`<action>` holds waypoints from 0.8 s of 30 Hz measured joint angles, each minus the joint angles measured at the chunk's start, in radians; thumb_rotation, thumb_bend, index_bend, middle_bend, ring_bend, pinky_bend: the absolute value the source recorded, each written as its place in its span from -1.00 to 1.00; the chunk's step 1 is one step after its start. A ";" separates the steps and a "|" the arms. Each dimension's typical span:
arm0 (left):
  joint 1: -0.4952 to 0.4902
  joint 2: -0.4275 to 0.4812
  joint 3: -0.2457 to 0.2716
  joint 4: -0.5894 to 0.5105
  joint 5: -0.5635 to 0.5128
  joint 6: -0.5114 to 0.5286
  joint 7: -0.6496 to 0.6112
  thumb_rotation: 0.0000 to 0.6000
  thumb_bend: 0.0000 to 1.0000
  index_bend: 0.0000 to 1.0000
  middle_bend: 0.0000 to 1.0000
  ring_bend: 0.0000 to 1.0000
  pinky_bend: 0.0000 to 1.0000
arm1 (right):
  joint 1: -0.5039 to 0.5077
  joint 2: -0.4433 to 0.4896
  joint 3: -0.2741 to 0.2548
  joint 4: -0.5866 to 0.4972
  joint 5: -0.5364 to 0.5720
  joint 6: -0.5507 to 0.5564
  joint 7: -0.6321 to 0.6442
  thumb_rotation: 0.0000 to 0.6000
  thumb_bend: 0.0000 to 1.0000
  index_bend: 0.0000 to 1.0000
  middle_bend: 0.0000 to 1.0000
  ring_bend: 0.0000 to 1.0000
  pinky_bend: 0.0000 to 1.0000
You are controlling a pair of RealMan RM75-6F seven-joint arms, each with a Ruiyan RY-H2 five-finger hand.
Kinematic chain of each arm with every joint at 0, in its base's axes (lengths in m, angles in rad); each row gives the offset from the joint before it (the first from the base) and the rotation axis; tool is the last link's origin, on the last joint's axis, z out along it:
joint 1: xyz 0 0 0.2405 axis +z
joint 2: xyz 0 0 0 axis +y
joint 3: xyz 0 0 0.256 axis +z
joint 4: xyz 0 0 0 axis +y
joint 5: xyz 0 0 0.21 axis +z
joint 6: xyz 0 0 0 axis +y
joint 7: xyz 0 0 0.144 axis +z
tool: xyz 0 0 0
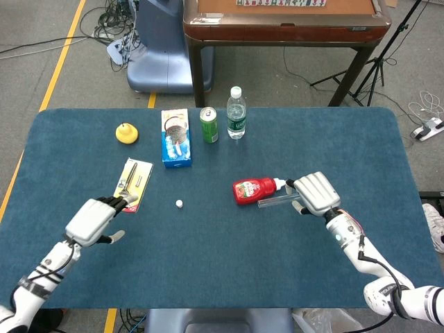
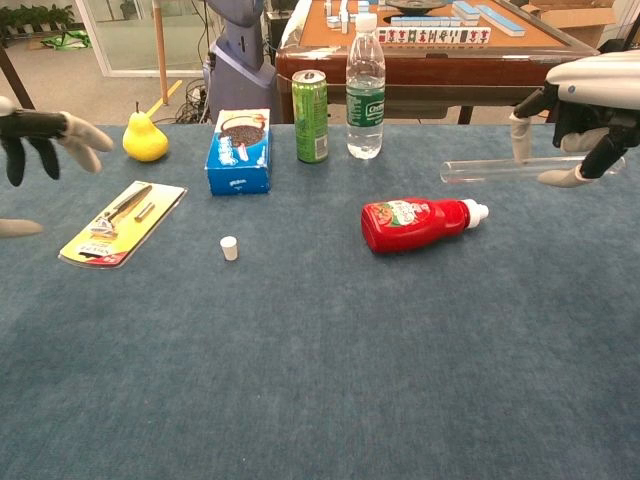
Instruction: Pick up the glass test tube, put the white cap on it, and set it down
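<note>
We see our right hand [image 2: 580,110] pinching the glass test tube [image 2: 500,169] between thumb and fingers, holding it level above the blue tabletop [image 1: 229,263], its free end pointing left over the red ketchup bottle [image 1: 255,189], which lies on its side just left of the hand with its white nozzle toward it; in the chest view the tube hangs clear of the bottle, higher and to the right. Our left hand [image 1: 94,218] hovers over the near left part of the tabletop, fingers spread apart and holding nothing, its fingertips close to the near end of the yellow razor pack [image 1: 132,183]. The small white cap [image 1: 179,204] stands alone on the cloth between the razor pack and the ketchup bottle, well apart from both hands. Along the far side stand a yellow pear [image 1: 126,132], a blue cookie box [image 1: 175,137], a green can [image 1: 209,125] and a water bottle [image 1: 236,113], in that order from left to right
</note>
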 measured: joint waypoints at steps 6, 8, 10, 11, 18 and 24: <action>-0.138 -0.113 -0.036 0.084 -0.054 -0.135 0.015 1.00 -0.59 -0.46 0.35 0.47 0.98 | 0.000 0.014 -0.005 -0.011 0.029 0.001 -0.020 1.00 0.28 0.52 1.00 1.00 1.00; -0.174 -0.149 -0.044 0.111 -0.076 -0.168 0.030 1.00 -0.59 -0.41 0.58 0.65 1.00 | 0.000 0.016 -0.006 -0.012 0.034 0.002 -0.024 1.00 0.28 0.52 1.00 1.00 1.00; -0.207 -0.190 -0.054 0.142 -0.105 -0.190 0.054 1.00 -0.59 -0.39 0.69 0.73 1.00 | 0.000 0.018 -0.008 -0.013 0.040 0.003 -0.027 1.00 0.29 0.52 1.00 1.00 1.00; -0.219 -0.207 -0.058 0.156 -0.119 -0.197 0.064 1.00 -0.59 -0.38 0.72 0.76 1.00 | 0.000 0.019 -0.009 -0.012 0.042 0.004 -0.028 1.00 0.29 0.52 1.00 1.00 1.00; -0.302 -0.302 -0.086 0.244 -0.250 -0.245 0.162 1.00 -0.59 -0.29 0.94 0.96 1.00 | -0.003 0.018 -0.018 0.001 0.052 0.001 -0.023 1.00 0.29 0.52 1.00 1.00 1.00; -0.360 -0.371 -0.091 0.310 -0.392 -0.271 0.267 1.00 -0.59 -0.22 0.99 1.00 1.00 | -0.005 0.016 -0.022 0.016 0.050 -0.004 -0.008 1.00 0.30 0.52 1.00 1.00 1.00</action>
